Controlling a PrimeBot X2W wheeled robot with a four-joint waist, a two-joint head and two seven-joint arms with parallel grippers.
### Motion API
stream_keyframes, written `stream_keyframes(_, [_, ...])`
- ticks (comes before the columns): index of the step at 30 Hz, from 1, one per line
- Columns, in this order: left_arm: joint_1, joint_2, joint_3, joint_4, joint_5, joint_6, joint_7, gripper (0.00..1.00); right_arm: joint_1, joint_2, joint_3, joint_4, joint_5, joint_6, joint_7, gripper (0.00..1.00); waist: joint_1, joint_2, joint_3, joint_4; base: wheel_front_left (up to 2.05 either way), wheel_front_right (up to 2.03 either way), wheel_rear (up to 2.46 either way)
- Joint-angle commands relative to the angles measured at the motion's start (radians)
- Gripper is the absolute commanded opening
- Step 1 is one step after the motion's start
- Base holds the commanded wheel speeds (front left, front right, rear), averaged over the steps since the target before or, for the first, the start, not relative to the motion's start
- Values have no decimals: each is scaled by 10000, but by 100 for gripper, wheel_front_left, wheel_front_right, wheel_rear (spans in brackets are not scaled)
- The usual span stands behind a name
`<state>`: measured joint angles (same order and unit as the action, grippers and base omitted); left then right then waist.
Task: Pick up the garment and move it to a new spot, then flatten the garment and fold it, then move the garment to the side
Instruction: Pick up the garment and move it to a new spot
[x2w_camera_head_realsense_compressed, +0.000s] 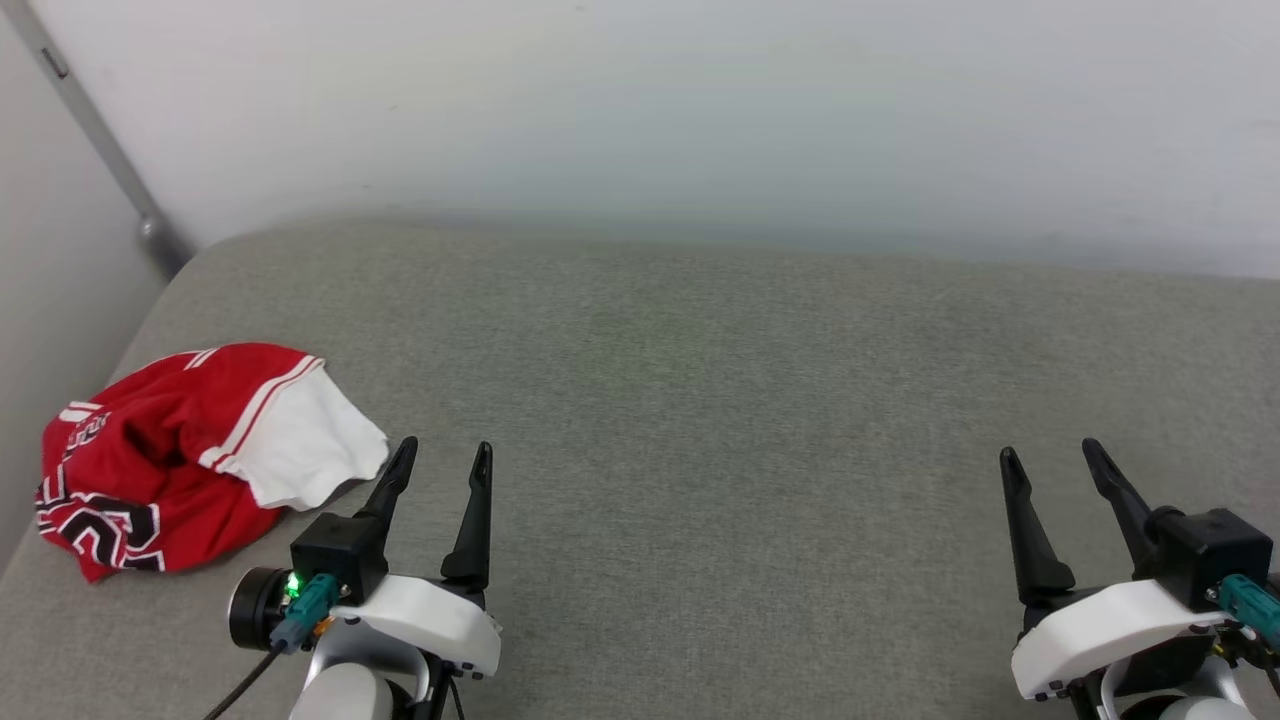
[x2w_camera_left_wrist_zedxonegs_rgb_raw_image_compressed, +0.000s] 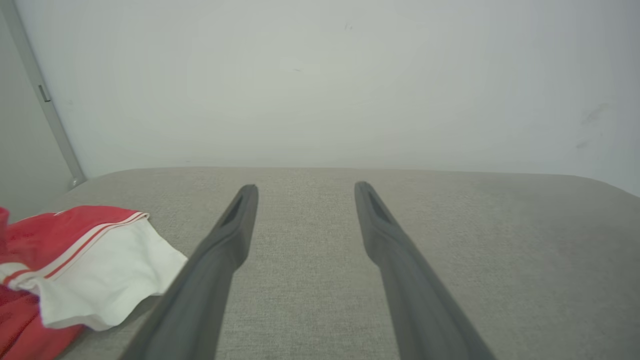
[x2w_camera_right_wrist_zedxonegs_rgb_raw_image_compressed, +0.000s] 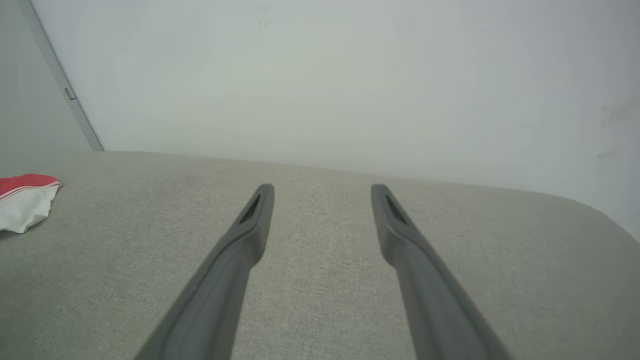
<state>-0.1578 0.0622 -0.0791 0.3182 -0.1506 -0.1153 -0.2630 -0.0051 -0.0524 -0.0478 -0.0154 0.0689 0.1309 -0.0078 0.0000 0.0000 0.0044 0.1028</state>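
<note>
The garment (x2w_camera_head_realsense_compressed: 170, 460) lies crumpled at the left edge of the grey padded surface (x2w_camera_head_realsense_compressed: 700, 420), red with a white sleeve facing right and black lettering at its lower left. Just right of that sleeve, my left gripper (x2w_camera_head_realsense_compressed: 445, 458) stands open, close to the cloth but apart from it. In the left wrist view the garment (x2w_camera_left_wrist_zedxonegs_rgb_raw_image_compressed: 95, 270) sits left of the open left gripper (x2w_camera_left_wrist_zedxonegs_rgb_raw_image_compressed: 306, 189). My right gripper (x2w_camera_head_realsense_compressed: 1050, 455) is open far to the right, nothing between its fingers. The right wrist view shows the right gripper (x2w_camera_right_wrist_zedxonegs_rgb_raw_image_compressed: 322, 189) open and a bit of the garment (x2w_camera_right_wrist_zedxonegs_rgb_raw_image_compressed: 22, 200) at far left.
A white wall (x2w_camera_head_realsense_compressed: 700, 110) rises behind the surface. A grey metal post (x2w_camera_head_realsense_compressed: 100, 140) runs down the back left corner. The surface's left edge drops off just beside the garment.
</note>
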Motion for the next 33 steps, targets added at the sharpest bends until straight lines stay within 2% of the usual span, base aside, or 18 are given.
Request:
stream_keyframes(1, [-145, 5, 20, 5, -30, -30, -26, 100, 79, 36, 33, -133, -82, -3, 27, 100, 0, 0, 6, 483, 0, 0, 0])
stream_keyframes(2, [-125, -4, 62, 7, -70, -25, -26, 100, 68, 36, 127, -192, -102, -3, 61, 100, 0, 0, 16, 637, 0, 0, 0])
stream_keyframes(3, [-147, -25, 113, 61, -95, -10, -26, 100, 48, 36, 252, -324, -117, -3, 148, 100, 0, 0, 42, 1218, 0, 0, 0])
stream_keyframes(7, [-129, -38, 235, 34, -131, 16, -26, 100, -19, 34, 461, -429, -211, -3, 227, 100, 0, 0, 60, 2006, 0, 0, 0])
stream_keyframes(17, [9, -66, 780, -65, -212, 78, -26, 100, -167, 30, 984, -492, -252, -3, 306, 100, 0, 0, 101, 3501, 0, 0, 0])
stream_keyframes(24, [54, -87, 1051, -158, -268, 68, -26, 100, -328, 28, 1162, -509, -251, -5, 319, 100, 0, 0, 197, 4045, 0, 0, 0])
stream_keyframes(33, [-92, -99, 1219, -158, -227, 35, -26, 100, -392, 30, 1226, -462, -266, -3, 298, 100, 0, 0, 286, 4191, 0, 0, 0])
